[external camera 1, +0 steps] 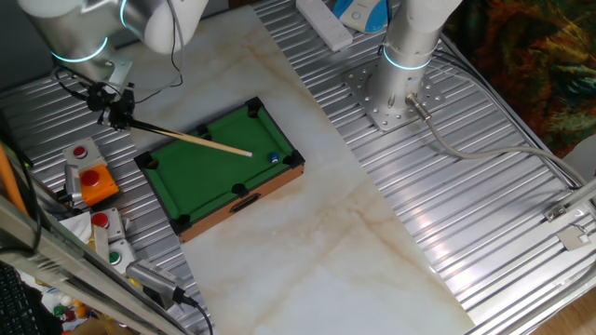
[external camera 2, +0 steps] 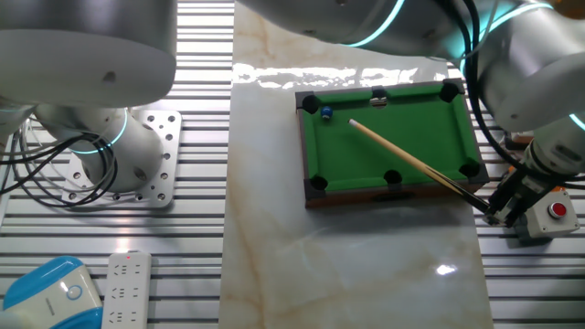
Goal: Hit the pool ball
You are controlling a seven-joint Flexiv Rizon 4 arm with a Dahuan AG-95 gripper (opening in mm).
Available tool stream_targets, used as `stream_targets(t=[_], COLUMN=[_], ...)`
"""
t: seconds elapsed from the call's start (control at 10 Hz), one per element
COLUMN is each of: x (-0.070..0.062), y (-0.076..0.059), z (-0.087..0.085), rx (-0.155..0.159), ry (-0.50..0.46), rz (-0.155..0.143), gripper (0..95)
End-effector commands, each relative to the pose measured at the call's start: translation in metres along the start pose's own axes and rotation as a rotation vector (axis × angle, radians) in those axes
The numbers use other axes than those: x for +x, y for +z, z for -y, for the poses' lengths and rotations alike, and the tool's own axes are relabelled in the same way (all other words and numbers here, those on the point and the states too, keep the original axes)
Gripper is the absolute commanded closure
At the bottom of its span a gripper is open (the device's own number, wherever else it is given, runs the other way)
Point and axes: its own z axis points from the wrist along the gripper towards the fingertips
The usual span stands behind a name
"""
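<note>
A miniature green pool table (external camera 1: pixel 200 177) with a wooden rim and black pockets sits on the marble board. It also shows in the other fixed view (external camera 2: pixel 416 132). The tiny blue pool ball (external camera 1: pixel 274 158) lies near a corner pocket, seen again in the other fixed view (external camera 2: pixel 326 112). My gripper (external camera 1: pixel 115 115) is off the table's far end and shut on the butt of a thin wooden cue stick (external camera 1: pixel 191 137). The cue slants across the felt, and its tip stops a short gap from the ball. In the other fixed view the gripper (external camera 2: pixel 499 213) holds the cue (external camera 2: pixel 411 162) beyond the table's corner.
An orange button box (external camera 1: pixel 89 181) and a grey box with coloured buttons (external camera 1: pixel 107 237) lie beside the gripper. A red-button box (external camera 2: pixel 552 216) sits right next to it. The arm's base (external camera 1: pixel 396 93) is bolted to the ribbed metal table. A white power strip (external camera 2: pixel 123 288) lies on the table.
</note>
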Motion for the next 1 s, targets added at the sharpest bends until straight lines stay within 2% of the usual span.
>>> stream_targets(t=[0.1,1.0], x=[-0.0008,-0.0018], y=[0.0014,0.0033], z=[-0.0006,-0.0013], rx=[0.001,-0.004], ry=[0.0,0.005], rz=[-0.003,0.006], gripper=[95.0,95.0])
